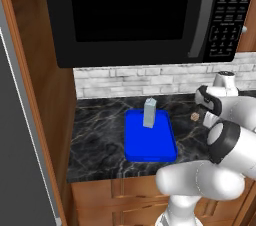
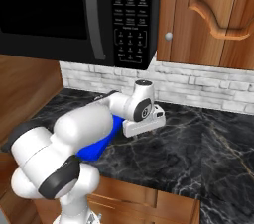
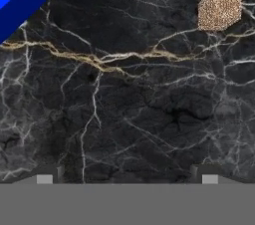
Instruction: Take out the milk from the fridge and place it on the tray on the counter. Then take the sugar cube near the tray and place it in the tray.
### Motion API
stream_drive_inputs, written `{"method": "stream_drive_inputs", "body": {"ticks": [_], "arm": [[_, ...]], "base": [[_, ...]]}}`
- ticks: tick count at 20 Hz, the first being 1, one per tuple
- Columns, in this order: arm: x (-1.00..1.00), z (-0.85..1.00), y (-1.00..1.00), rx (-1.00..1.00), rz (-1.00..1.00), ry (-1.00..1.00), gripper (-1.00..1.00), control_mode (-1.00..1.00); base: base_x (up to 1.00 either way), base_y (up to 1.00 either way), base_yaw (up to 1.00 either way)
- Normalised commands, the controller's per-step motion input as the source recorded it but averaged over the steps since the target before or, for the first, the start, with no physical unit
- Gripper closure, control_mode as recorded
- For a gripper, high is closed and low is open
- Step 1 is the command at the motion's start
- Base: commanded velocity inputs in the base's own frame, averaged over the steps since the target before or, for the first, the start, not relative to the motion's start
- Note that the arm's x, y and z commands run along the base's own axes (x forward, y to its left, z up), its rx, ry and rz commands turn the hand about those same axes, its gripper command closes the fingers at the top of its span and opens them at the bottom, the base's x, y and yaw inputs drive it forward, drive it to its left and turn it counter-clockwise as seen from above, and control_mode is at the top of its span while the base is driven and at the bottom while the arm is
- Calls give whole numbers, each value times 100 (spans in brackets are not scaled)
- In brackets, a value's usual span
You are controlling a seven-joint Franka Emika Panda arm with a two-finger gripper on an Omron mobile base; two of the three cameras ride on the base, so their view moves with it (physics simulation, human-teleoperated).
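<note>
- Two small dark fingertips of the pincer stand wide apart at the bottom of the hand view, with nothing between them; bare stone lies below, so the hand is free for its next pick.
- Seen from the right base view, the white hand hangs low over the black marble-look worktop, pointing down at it, a posture that suits a grasp from above.
- A small speckled tan sugar cube sits on the worktop toward the upper right of the hand view, well off the line between the fingertips; the hand would need to shift toward it before closing, judging by that offset.
- In the left base view the cube appears as a small brown speck just beside the hand, to the right of the flat bright blue rectangular tray and apart from its rim.
- A corner of the tray shows at the upper left of the hand view, so the drop-off point is near.
- The small pale blue-grey gabled milk carton stands upright inside the tray, toward its back edge, leaving most of the blue floor open for the cube; the first half of the task looks done.
- A black microwave hangs above the worktop, limiting headroom.
</note>
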Motion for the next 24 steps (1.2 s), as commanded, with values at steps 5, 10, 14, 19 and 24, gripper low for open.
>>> {"method": "stream_drive_inputs", "body": {"ticks": [5,10,14,19,24], "arm": [[31,-27,1,1,0,3,-100,-100],[26,-8,0,1,0,0,-100,-100],[18,-7,0,3,0,0,-100,-100],[27,0,0,0,0,0,-100,-100],[22,-4,0,0,0,0,-100,-100]], "base": [[0,0,0],[0,0,0],[0,0,0],[0,0,0],[0,0,0]]}}
